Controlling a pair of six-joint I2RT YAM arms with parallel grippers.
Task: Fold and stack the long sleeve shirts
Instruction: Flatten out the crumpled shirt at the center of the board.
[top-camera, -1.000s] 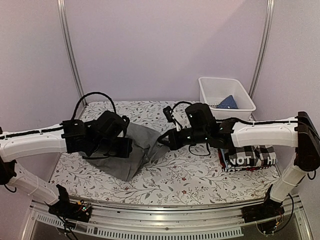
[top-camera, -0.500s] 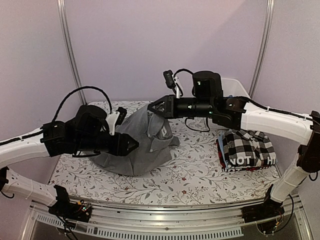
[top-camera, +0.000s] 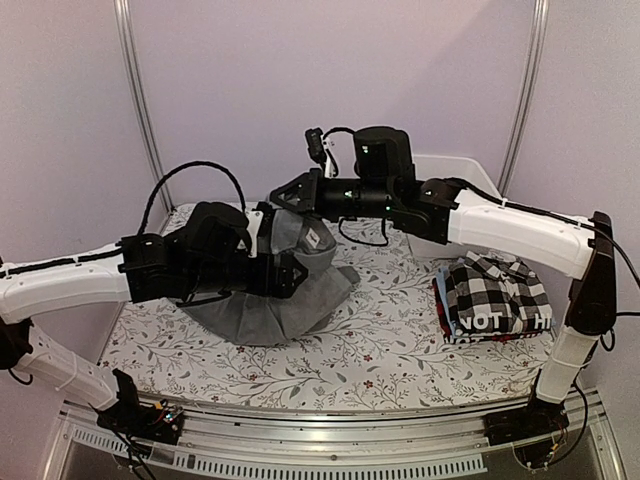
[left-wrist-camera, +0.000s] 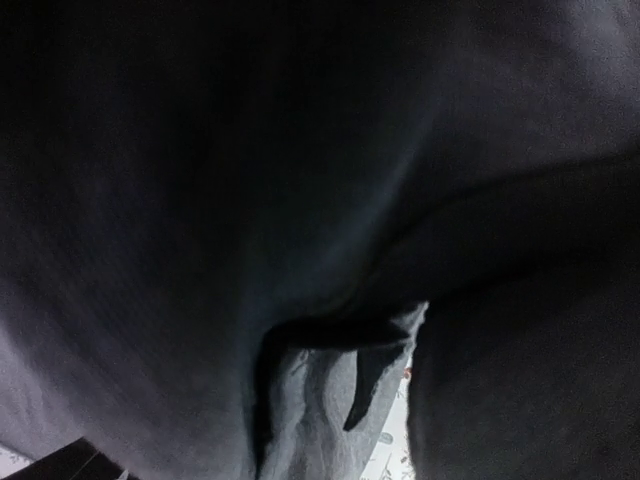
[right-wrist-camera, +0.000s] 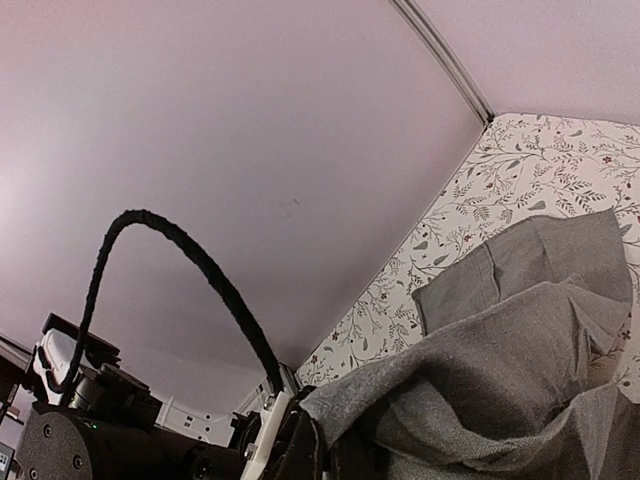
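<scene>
Over the table (top-camera: 400, 372), right claw (top-camera: 283, 196) reaches level, gripping grey shirt (top-camera: 300, 300).

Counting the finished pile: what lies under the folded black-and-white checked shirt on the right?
Under the black-and-white checked cloth shirt, a dark folded shirt with white letters "NOT" shows at the near edge. Beneath that, blue and red cloth edges show.

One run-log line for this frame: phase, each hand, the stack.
phase: folding grey shirt | right hand: holding its edge up | left hand: in the cloth, grip hidden | stack: checked shirt on top
</scene>
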